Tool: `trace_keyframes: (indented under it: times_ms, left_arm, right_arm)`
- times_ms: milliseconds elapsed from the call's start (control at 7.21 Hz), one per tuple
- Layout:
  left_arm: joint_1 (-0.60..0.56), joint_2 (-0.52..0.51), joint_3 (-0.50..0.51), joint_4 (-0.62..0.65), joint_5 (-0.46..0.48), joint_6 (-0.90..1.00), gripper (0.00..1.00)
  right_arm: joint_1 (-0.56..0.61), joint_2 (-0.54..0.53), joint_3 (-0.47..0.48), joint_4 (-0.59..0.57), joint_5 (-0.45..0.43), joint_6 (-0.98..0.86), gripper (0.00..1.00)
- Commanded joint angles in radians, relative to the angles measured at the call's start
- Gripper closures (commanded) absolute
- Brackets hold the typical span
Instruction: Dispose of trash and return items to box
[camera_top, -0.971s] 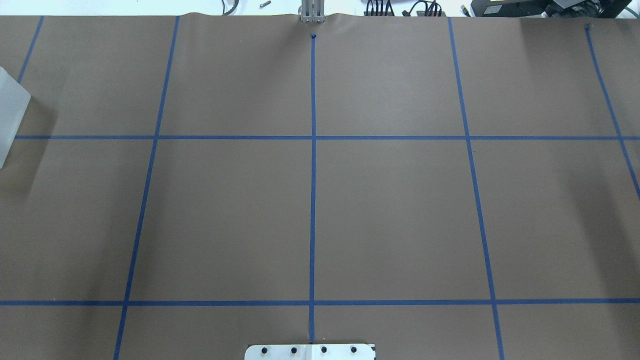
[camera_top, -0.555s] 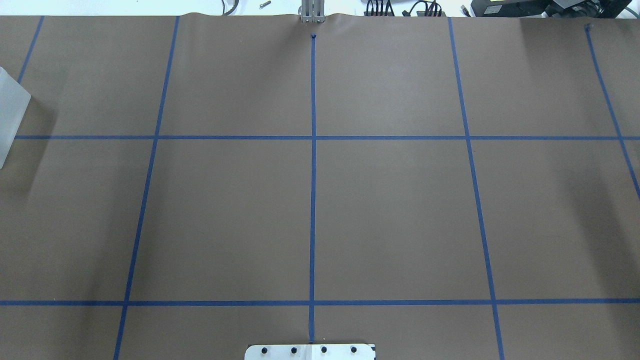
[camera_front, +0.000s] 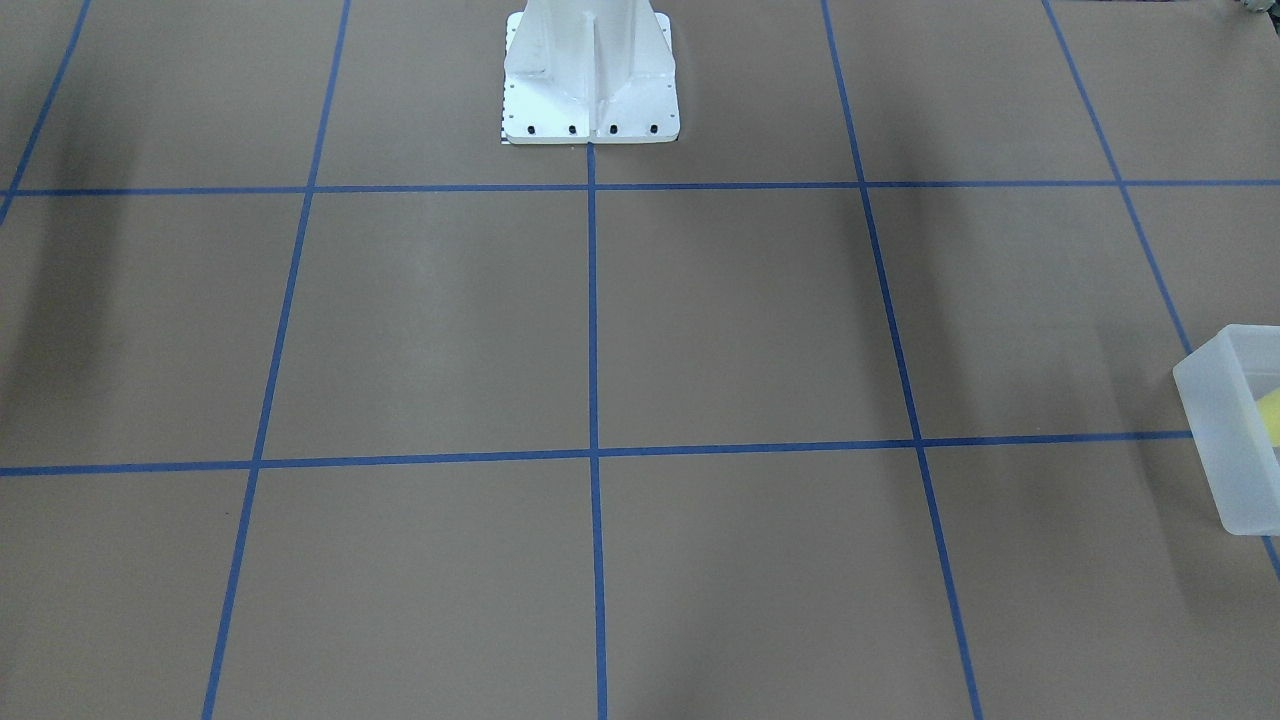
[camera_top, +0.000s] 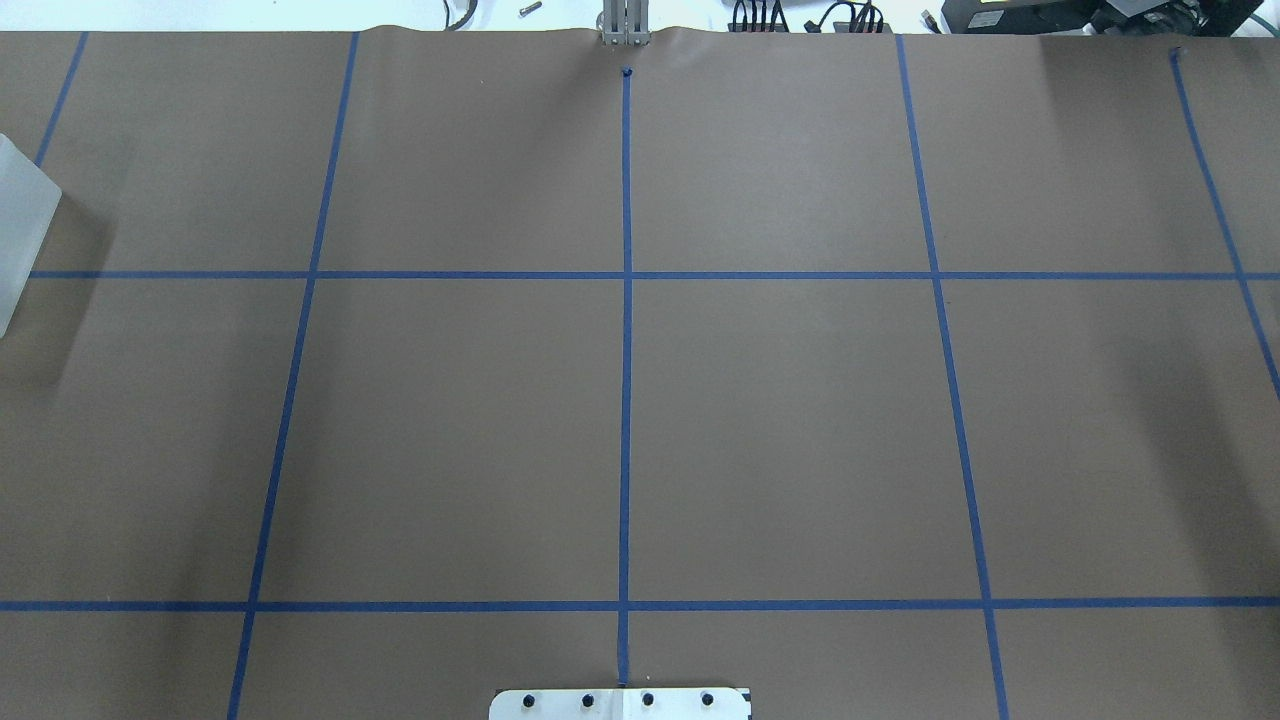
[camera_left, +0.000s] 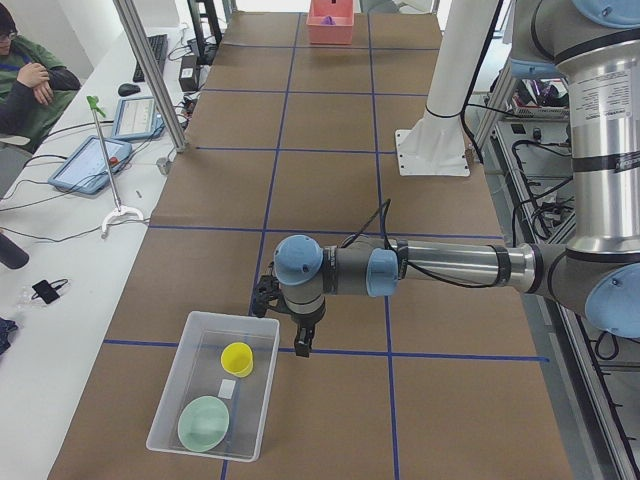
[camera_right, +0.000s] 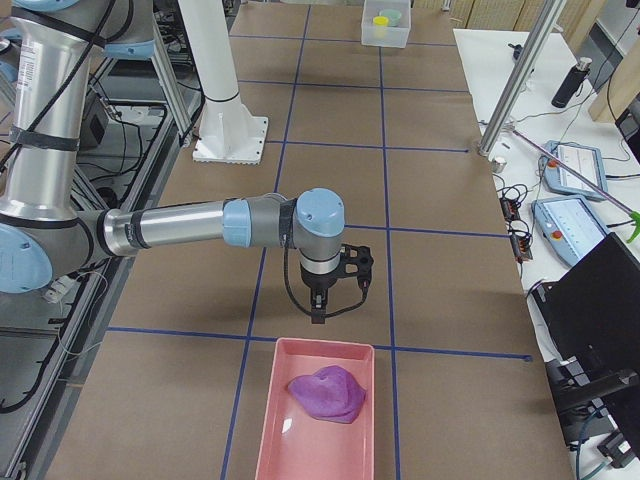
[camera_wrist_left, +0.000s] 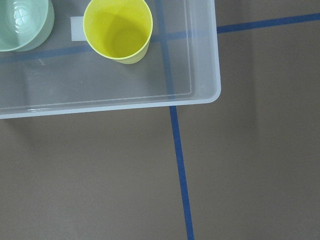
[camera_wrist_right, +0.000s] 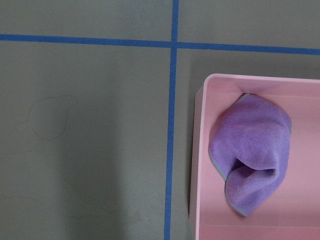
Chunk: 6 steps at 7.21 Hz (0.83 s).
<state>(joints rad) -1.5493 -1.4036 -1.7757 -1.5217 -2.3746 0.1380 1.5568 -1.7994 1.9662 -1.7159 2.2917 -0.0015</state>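
Items back in box
Yellow cup (camera_wrist_left: 117, 31) and mint bowl (camera_wrist_left: 21, 22) stood inside the box (camera_wrist_left: 216, 75); the jaws' state could not be told. A low left arm (camera_left: 450, 265) retreat might clip the box wall.

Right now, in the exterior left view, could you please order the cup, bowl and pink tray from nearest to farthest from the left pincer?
1. Cup, in the box beside the left pincer.
2. Bowl, box's near end.
3. Pink tray, table's far end.
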Motion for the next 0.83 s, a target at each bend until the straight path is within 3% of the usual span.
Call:
trace_keyframes:
  times_ms: [0, 694]
  left_arm:
    - [0.000, 0.002, 0.001, 0.000, 0.000, 0.000, 0.01]
    - [0.000, -0.002, 0.002, 0.000, 0.000, 0.000, 0.01]
  right_arm:
    - [-0.006, 0.000, 0.003, 0.001, 0.000, 0.000, 0.00]
    - [-0.014, 0.000, 0.017, 0.001, 0.000, 0.000, 0.00]
